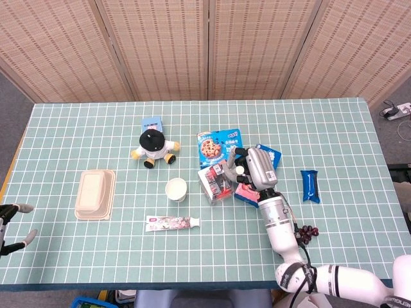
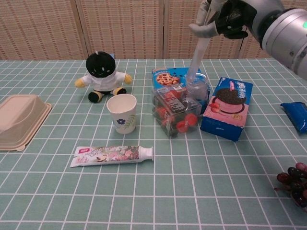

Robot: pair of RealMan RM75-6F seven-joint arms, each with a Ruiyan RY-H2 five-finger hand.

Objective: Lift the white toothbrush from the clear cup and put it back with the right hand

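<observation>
Gripping the white toothbrush (image 2: 198, 47) by its top, the right hand (image 2: 229, 16) holds it tilted w/ the lower end at the clear cup (image 2: 197, 88) rim. Cup sits btwn a clear box of red items (image 2: 175, 114) and a pink cookie box (image 2: 227, 107). Left hand (image 1: 11, 226), fingers spread, holds nothing at the near-left table (image 1: 77, 256) edge.

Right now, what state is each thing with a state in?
white toothbrush: gripped near its top, tilted, lower end at the cup's mouth
clear cup: upright on the table
right hand: holds the toothbrush
left hand: holds nothing, fingers apart
paper cup: upright
takeout box: lid closed
toothpaste tube: lying flat, capped
</observation>
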